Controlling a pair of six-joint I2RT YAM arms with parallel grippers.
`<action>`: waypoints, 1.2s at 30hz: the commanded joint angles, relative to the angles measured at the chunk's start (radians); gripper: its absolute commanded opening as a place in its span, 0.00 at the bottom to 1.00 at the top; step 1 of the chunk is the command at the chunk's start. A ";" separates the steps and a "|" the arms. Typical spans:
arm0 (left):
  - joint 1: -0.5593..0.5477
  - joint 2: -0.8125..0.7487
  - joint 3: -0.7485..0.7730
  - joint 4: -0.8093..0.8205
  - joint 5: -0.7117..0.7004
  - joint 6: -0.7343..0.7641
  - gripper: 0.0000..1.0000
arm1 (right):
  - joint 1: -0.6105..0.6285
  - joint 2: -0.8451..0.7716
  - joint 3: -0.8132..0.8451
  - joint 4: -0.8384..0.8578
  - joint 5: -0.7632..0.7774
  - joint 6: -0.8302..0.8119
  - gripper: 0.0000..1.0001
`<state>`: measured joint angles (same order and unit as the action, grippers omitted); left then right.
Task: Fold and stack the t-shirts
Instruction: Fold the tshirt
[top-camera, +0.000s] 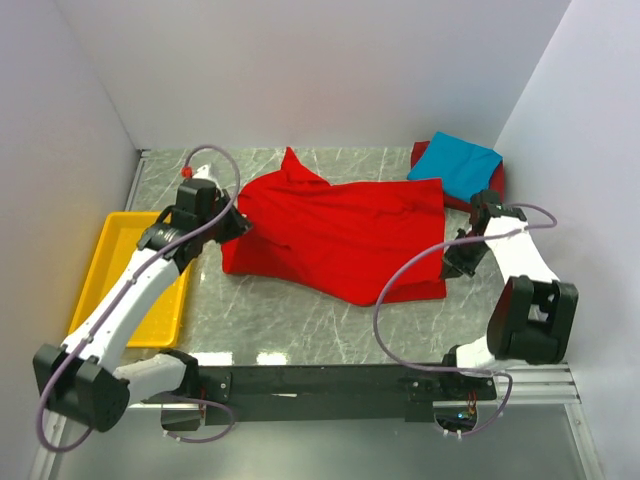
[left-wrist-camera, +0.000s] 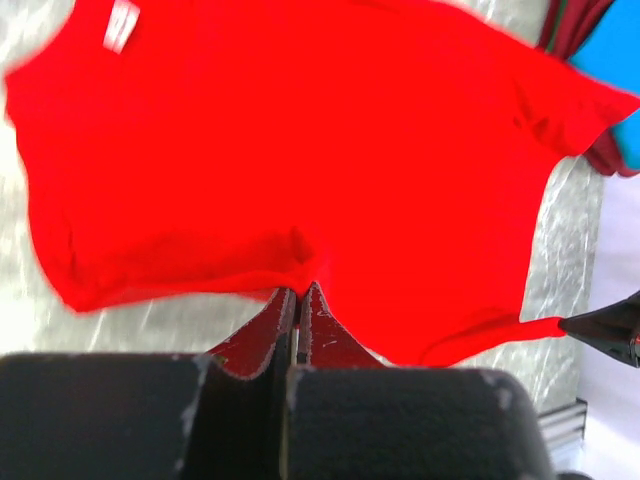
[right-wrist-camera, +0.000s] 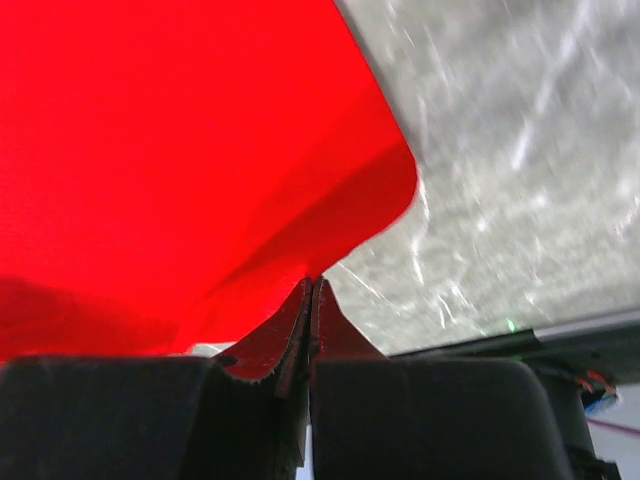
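Bright red t-shirt (top-camera: 340, 235) lay spread across the middle of the marble desk (top-camera: 300, 320), rumpled, not folded. One corner of cloth pointed toward the far wall. Its near edge ran slanting from the left down to the right. A small white neck label (left-wrist-camera: 120, 25) showed in the left wrist view, on the far part of the shirt.

Left arm (top-camera: 130, 290) reached from the near left corner to the shirt's left edge. Left fingers (left-wrist-camera: 262, 335) were pressed together and pinching a fold of the bright red cloth at that edge. The cloth ran straight out from between the tips.

Right arm (top-camera: 520, 255) bent in from the right side. Right fingers (right-wrist-camera: 340, 335) were also pressed together, pinching the red hem at the shirt's near right corner. In the right wrist view the cloth curved away from the tips, with bare marble to its right. That view was blurred.

Turquoise-blue t-shirt (top-camera: 458, 165) sat folded in the far right corner, on top of the darker red t-shirt (top-camera: 419, 158), which showed only as a rim at the left and right of it. That pile lay just beside the bright red shirt's far right corner. Whether they touched could not be told.

Yellow tray (top-camera: 115, 250) stood at the left edge of the desk, partly under the left arm, apart from the shirts.
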<state>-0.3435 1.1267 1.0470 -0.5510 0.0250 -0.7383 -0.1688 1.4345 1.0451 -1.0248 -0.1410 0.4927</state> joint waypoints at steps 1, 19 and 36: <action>0.008 0.042 0.071 0.126 -0.022 0.079 0.00 | -0.015 0.055 0.082 0.052 -0.019 -0.019 0.00; 0.098 0.323 0.191 0.385 0.096 0.160 0.00 | -0.051 0.308 0.297 0.088 0.004 -0.017 0.00; 0.123 0.522 0.314 0.359 0.124 0.214 0.00 | -0.057 0.414 0.348 0.127 0.015 -0.013 0.00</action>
<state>-0.2283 1.6356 1.2984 -0.2230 0.1349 -0.5571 -0.2146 1.8370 1.3495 -0.9222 -0.1459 0.4820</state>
